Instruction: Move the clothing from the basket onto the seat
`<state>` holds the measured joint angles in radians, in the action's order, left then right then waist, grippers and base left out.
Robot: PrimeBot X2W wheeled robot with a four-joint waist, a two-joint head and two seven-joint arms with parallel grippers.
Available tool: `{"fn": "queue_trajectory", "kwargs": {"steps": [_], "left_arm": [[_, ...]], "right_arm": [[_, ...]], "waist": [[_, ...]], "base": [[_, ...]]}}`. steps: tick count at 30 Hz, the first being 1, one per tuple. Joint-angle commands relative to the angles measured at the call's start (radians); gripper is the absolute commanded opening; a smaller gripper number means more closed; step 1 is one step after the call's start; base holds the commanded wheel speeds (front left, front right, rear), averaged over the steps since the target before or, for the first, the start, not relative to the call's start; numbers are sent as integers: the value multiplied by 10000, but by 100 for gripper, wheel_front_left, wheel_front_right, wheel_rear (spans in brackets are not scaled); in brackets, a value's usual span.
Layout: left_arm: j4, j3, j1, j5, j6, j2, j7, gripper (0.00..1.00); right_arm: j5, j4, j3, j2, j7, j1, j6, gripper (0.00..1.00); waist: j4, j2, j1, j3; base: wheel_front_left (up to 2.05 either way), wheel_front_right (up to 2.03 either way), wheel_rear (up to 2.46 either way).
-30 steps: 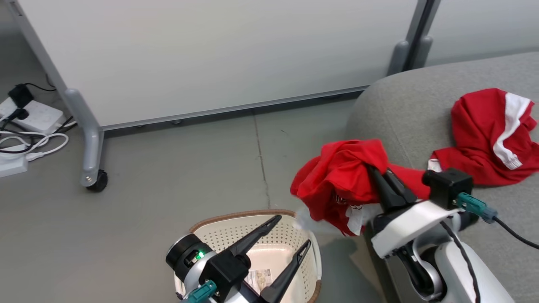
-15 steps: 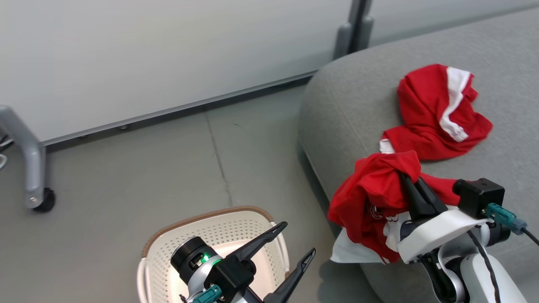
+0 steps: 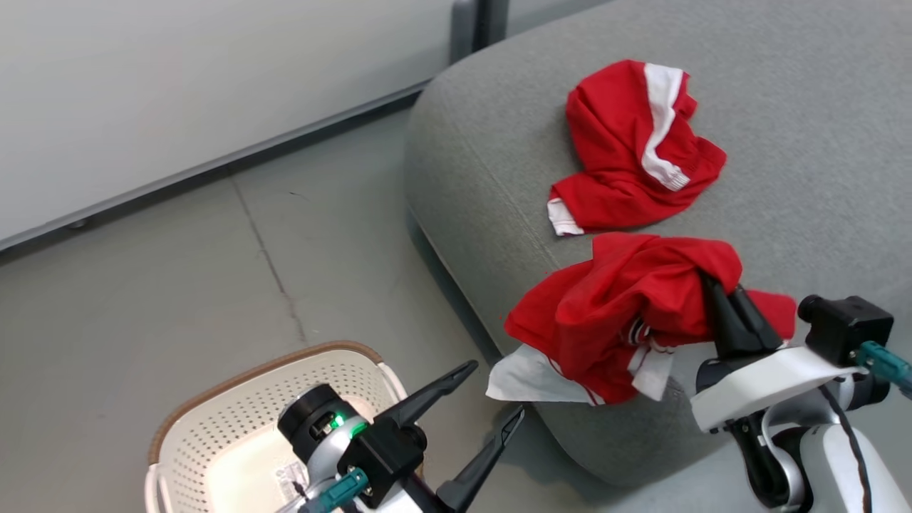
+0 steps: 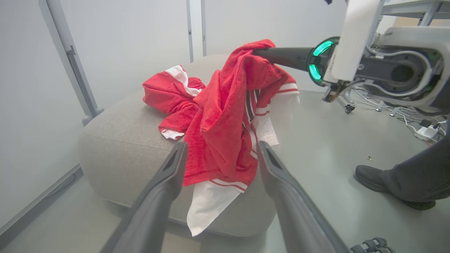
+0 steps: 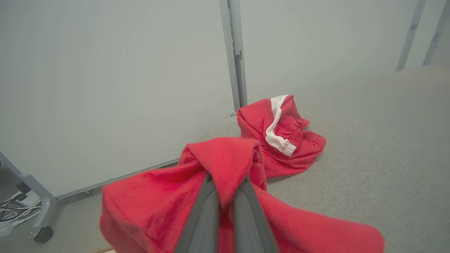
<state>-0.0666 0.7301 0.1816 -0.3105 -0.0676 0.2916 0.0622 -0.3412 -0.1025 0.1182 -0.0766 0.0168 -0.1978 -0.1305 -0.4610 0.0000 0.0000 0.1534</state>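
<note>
1. My head has been swinging round towards the seat (image 3: 819, 107), so the whole head view has slid. My right gripper (image 3: 721, 303) has been carrying its red garment (image 3: 613, 306) from beside the seat's edge to over its front corner.
2. The grey seat is already holding one striped garment (image 3: 634, 149), which is lying bunched well in from the edge.
3. The basket (image 3: 214, 427) is sitting on the floor (image 3: 178, 271) beside the seat. It is showing its bare bottom and label (image 3: 288, 474), though my left arm is hiding part of it.
4. The second garment is partly resting on the corner, with a white flap hanging off the edge. I'm judging the job nearly done, with the let-go and perhaps a push further in still to come.
5. My right gripper is clamping tight on a fold of that garment, its fingertips buried in the cloth.
6. My left gripper (image 3: 496, 388) is hovering just beyond the basket rim, spread wide and gripping nothing.
7. The seat fabric is looking rough and grippy, the floor smooth and grey.
8. A pale wall panel (image 3: 178, 85) is running behind, joined at a grey post (image 3: 477, 18).
9. In the left wrist view a person's shoe (image 4: 369, 175) is standing on the floor, with cables (image 4: 422, 130) trailing beyond.
</note>
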Motion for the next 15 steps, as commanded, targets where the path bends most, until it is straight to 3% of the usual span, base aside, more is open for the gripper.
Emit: {"fn": "queue_trajectory", "kwargs": {"steps": [1,8,15], "left_arm": [[-68,-79,226,26,66,65,-13,100],[-186,-199,479,65,146,156,-88,100],[-454,-255,1051,209,74,264,-228,100]], "right_arm": [[85,139,-54,-44,68,-244,-5,0],[171,389,-486,-259,161,-945,-4,0],[119,114,-1332,-920,228,-2805,-5,0]], "waist": [[-296,0,0,278],[-535,0,0,690],[-338,0,0,1317]], "base": [[0,0,0],[0,0,0],[0,0,0]]}}
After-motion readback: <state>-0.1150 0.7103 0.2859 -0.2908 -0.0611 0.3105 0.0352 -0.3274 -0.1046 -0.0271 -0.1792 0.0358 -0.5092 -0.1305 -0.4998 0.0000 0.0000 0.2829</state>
